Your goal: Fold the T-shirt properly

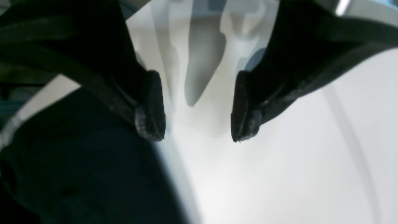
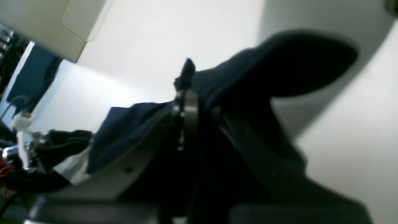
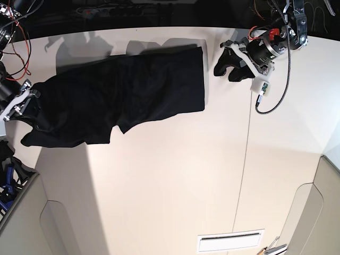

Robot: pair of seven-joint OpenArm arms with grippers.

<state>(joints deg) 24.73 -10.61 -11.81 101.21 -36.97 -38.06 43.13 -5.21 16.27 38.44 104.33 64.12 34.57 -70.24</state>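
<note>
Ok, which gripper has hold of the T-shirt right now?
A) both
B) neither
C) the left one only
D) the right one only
D: the right gripper is shut on a bunched edge of the black T-shirt, while the left gripper stands open over bare table, with nothing between its fingers.

White table (image 3: 175, 175); vent grille (image 3: 230, 243) near front edge.

No legible txt, labels, brands or nos. in any view.
</note>
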